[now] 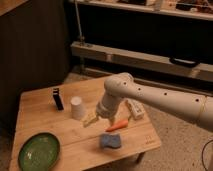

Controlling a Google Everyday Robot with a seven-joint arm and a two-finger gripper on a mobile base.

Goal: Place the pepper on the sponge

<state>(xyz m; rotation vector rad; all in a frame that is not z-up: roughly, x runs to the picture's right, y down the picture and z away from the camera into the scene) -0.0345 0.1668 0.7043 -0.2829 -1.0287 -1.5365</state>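
On the table [35, 107] we see the pepper [118, 125] just beyond the sponge [111, 140]. The gripper [91, 120] hangs left of it; we cannot tell its spread.

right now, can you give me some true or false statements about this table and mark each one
1. The pepper lies on the sponge. False: it lies on the table, just behind the sponge.
2. The hand is between the cup and the pepper. True.
3. The cup stands on the plate. False: it stands on the table, apart from the plate.
4. A black block stands upright beside the cup. True.
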